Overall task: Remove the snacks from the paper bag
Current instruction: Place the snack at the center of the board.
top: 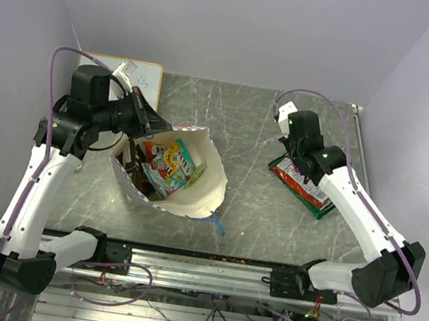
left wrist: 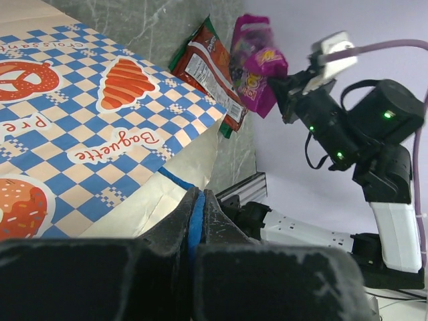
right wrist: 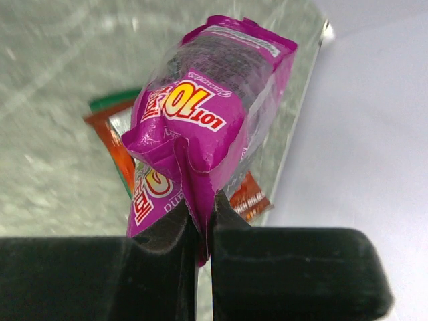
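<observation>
R gripper (right wrist: 204, 210) is pinching glossy, crinkled purple packet (right wrist: 207, 120) by its seam, long axis pointing 12 o'clock in wrist view. L gripper (left wrist: 197, 214) is clamping matte checkered paper bag (left wrist: 100, 134) by its blue cord (left wrist: 175, 179).

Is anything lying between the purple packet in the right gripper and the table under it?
Yes. The right gripper pinches the glossy purple packet above a flat orange-red packet with a green edge lying on the grey marbled table; lowered straight, it would probably land on that.
</observation>
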You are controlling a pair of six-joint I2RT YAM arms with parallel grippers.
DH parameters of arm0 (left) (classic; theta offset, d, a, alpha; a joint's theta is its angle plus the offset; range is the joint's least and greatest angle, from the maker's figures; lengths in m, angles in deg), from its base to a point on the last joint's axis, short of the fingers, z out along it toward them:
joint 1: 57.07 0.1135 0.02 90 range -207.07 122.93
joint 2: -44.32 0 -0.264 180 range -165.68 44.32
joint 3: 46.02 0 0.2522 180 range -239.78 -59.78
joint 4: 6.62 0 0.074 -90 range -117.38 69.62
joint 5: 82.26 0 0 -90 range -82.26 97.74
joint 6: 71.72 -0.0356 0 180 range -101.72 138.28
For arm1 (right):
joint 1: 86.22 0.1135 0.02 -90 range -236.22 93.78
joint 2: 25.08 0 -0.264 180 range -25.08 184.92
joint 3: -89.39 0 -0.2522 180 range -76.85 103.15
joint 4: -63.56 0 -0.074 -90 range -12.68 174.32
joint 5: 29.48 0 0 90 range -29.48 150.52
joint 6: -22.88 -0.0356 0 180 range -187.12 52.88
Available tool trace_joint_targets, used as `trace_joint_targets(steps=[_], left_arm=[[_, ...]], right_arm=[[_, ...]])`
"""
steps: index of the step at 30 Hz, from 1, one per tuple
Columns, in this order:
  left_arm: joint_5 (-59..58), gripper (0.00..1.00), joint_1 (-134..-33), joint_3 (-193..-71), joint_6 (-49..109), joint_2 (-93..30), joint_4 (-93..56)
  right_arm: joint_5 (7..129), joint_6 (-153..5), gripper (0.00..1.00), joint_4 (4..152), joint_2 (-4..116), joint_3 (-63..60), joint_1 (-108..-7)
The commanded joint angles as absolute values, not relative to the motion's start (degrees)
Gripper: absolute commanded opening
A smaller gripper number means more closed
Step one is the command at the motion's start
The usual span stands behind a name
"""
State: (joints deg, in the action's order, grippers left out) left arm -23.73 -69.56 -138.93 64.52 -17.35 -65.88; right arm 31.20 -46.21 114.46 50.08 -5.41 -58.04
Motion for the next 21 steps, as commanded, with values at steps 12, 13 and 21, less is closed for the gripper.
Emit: trace_joint_targets(steps=[12,13,21], left_arm=[[-29.00,0.07,-70.37,-139.14,60.42,-18.16,-63.16],[-29.05,0.07,-70.42,-139.03,60.43,-18.15,-63.10],[-29.35,0.07,-70.69,-138.71,60.44,-17.95,-62.92]], right_arm=[[19.63,-27.64,0.00,110.64,50.63,-15.91,-72.61],[19.58,-26.94,0.00,109.56,50.72,-16.62,-72.90],[22.91,-25.78,0.00,105.24,51.02,-27.50,-72.96]])
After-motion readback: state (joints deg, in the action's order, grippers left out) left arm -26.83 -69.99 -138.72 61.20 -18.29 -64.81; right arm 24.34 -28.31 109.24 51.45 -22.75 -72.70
